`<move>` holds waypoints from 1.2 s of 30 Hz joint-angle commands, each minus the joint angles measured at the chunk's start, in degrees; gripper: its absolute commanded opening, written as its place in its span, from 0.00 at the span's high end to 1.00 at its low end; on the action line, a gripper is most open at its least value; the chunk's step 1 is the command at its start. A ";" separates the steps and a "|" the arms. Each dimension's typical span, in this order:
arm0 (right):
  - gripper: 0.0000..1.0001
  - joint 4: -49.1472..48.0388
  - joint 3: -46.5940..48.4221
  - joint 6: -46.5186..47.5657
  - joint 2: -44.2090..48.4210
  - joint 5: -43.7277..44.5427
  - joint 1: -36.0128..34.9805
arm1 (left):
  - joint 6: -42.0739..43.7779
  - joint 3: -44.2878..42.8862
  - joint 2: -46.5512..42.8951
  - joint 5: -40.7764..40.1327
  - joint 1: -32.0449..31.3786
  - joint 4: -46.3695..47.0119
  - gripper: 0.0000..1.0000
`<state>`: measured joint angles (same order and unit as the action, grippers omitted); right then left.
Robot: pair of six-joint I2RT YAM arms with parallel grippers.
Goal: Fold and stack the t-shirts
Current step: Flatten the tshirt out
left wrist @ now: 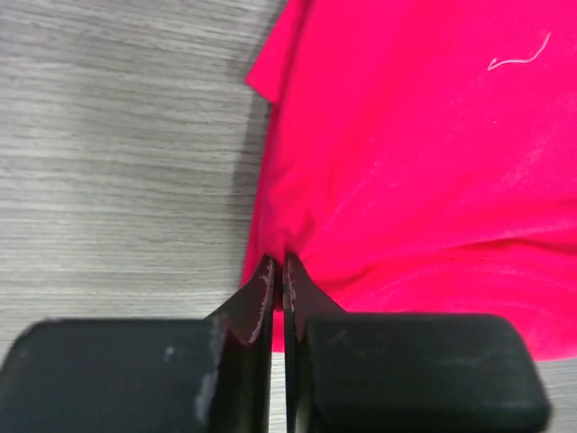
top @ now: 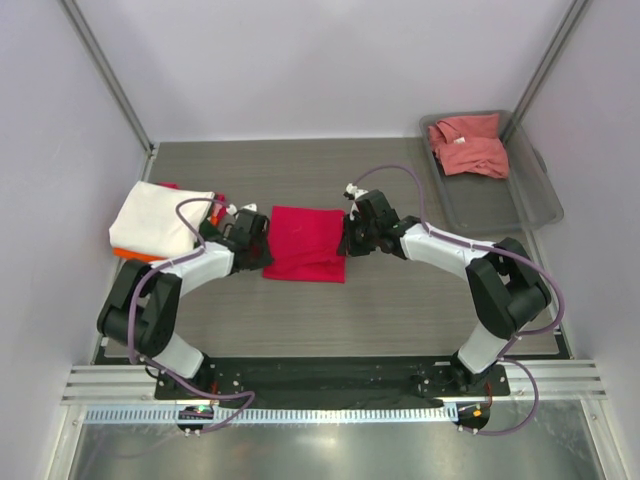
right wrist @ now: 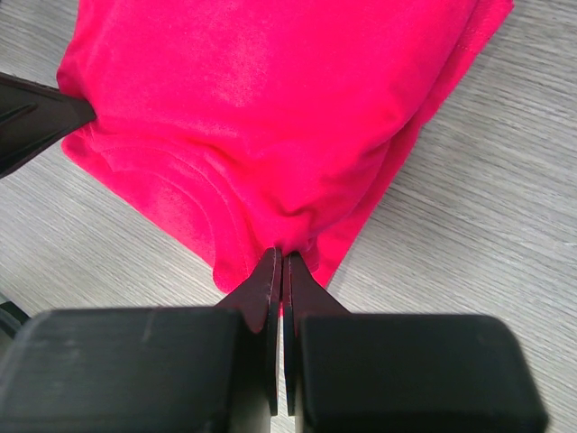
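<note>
A folded bright crimson t-shirt (top: 304, 243) lies at the middle of the table. My left gripper (top: 262, 240) is shut on its left edge; the left wrist view shows the cloth (left wrist: 424, 153) pinched at the gripper (left wrist: 279, 262). My right gripper (top: 345, 235) is shut on its right edge, with the shirt (right wrist: 261, 117) bunched at the gripper (right wrist: 282, 257). A stack with a cream-white shirt (top: 158, 218) on top, orange (top: 132, 253) under it, sits at the left. A salmon-pink shirt (top: 468, 145) lies crumpled in the tray.
The grey plastic tray (top: 530, 195) stands at the back right. Metal frame posts rise at the back corners. The table's left edge is close beside the stack. The left gripper's fingertip (right wrist: 36, 113) shows in the right wrist view.
</note>
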<state>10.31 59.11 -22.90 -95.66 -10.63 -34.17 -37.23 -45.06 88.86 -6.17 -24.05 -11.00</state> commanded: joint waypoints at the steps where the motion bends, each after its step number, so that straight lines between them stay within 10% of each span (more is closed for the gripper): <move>1: 0.99 -2.13 -0.40 -0.22 1.44 -0.18 -0.28 | 0.32 -1.17 -2.72 -0.06 -0.12 1.95 1.00; 14: 0.99 7.96 12.85 0.83 4.52 5.45 0.42 | -2.14 -15.74 -13.18 -5.96 -0.20 -11.76 1.00; 25: 0.99 26.25 40.81 2.85 16.96 9.75 1.13 | 1.02 -61.26 -11.87 3.88 -1.43 -36.26 1.00; 36: 0.99 29.24 44.68 5.05 33.62 31.01 1.13 | -7.32 -66.22 -14.07 10.84 -23.45 -30.58 1.00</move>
<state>37.69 101.75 -20.08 -59.75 10.50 -33.26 -41.82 -112.97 72.36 2.46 -41.98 -44.38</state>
